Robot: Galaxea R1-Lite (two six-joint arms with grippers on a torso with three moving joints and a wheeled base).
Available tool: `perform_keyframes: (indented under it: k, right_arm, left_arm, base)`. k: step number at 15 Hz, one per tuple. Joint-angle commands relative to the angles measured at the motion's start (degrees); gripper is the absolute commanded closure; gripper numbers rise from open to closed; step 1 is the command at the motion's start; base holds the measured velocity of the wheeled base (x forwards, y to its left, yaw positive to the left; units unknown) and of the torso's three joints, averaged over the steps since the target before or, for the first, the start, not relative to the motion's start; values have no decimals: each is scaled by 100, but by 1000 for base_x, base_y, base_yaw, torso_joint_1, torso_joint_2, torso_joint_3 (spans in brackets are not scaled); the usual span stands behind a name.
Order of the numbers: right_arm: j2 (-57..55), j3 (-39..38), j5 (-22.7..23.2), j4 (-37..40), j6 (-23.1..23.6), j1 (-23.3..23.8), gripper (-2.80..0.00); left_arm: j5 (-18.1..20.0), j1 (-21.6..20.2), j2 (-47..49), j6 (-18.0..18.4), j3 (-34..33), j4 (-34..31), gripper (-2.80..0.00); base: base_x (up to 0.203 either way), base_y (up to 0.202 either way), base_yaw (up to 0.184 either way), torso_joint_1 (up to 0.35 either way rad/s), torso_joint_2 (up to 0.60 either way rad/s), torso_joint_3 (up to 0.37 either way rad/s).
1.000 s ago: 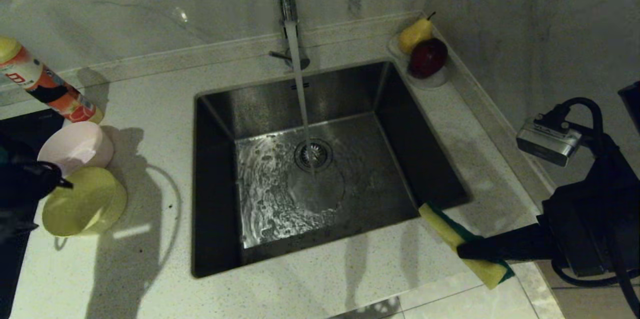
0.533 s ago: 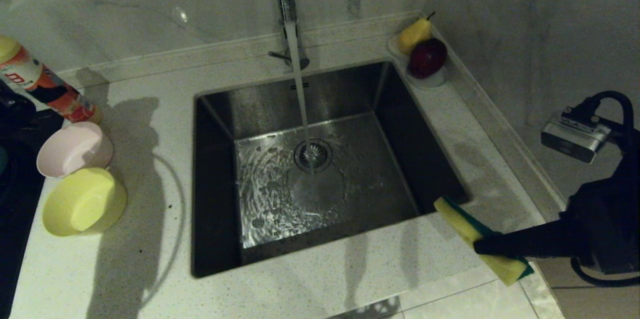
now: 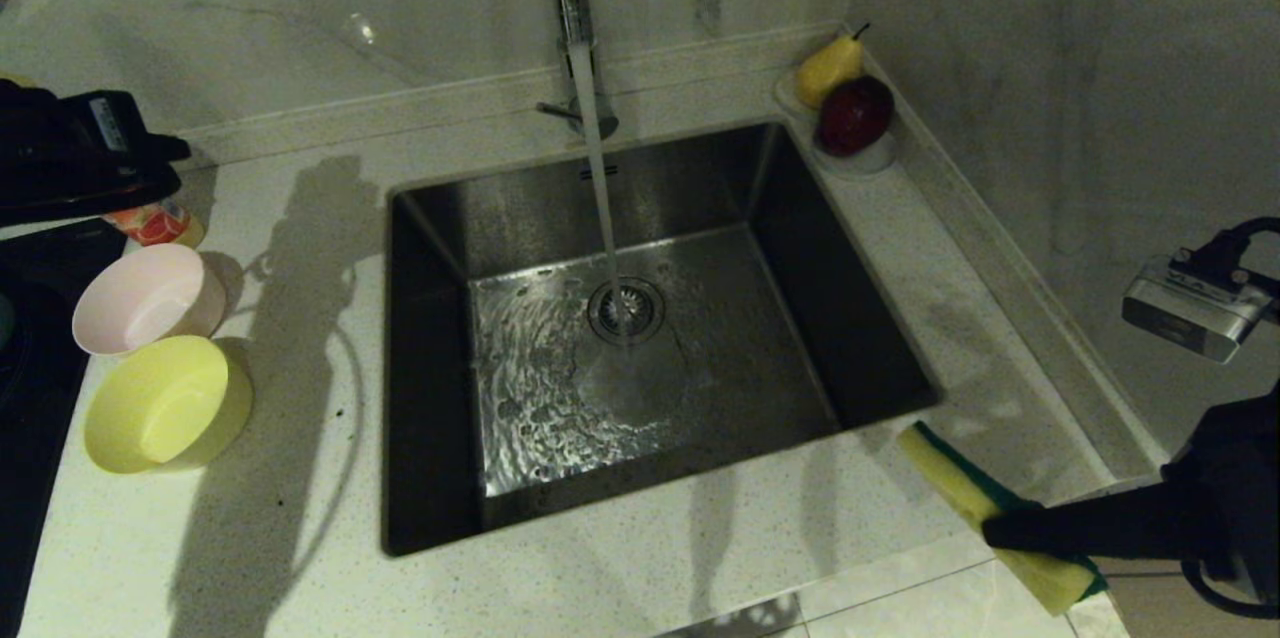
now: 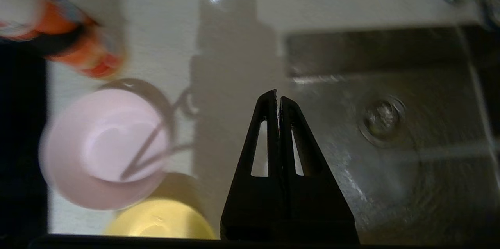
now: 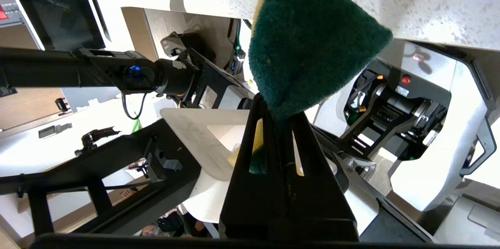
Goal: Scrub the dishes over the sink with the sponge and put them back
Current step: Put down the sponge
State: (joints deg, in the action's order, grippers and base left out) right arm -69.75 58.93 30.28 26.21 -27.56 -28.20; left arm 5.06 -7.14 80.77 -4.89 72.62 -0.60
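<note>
While water streams into the square steel sink [image 3: 640, 338], the right gripper [image 3: 1000, 530] pinches the spongy green-and-yellow sponge [image 3: 960, 488] at the counter's front edge; the left gripper [image 4: 277, 96], clamped empty, hangs above the round pink bowl [image 3: 145, 298] and yellow bowl [image 3: 165, 405].

Orange bottle [image 3: 150, 223] mostly hidden behind left arm (label unreadable).

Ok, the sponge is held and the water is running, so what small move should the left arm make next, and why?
Probably open the left gripper and lower it toward the pink bowl. Its fingers are shut on nothing above the counter, both bowls sit untouched left of the sink, and the right gripper already holds the sponge.
</note>
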Motion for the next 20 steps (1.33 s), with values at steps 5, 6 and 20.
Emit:
perform_keyframes:
  k: [5, 6, 20]
  right_arm:
    - [94, 32, -1, 7, -30, -2, 0]
    - [111, 30, -13, 13, -30, -9, 0]
    - [243, -12, -110, 17, -19, 34, 0]
  left_arm:
    - [107, 969, -2567, 493, -1721, 511, 0]
    - [154, 1017, -3083, 545, -1946, 516, 0]
    - [-569, 871, -8004, 651, -5920, -227, 0]
  base:
    - [0, 0, 0, 0, 0, 0]
    - [0, 0, 0, 0, 0, 0]
    - [0, 0, 0, 0, 0, 0]
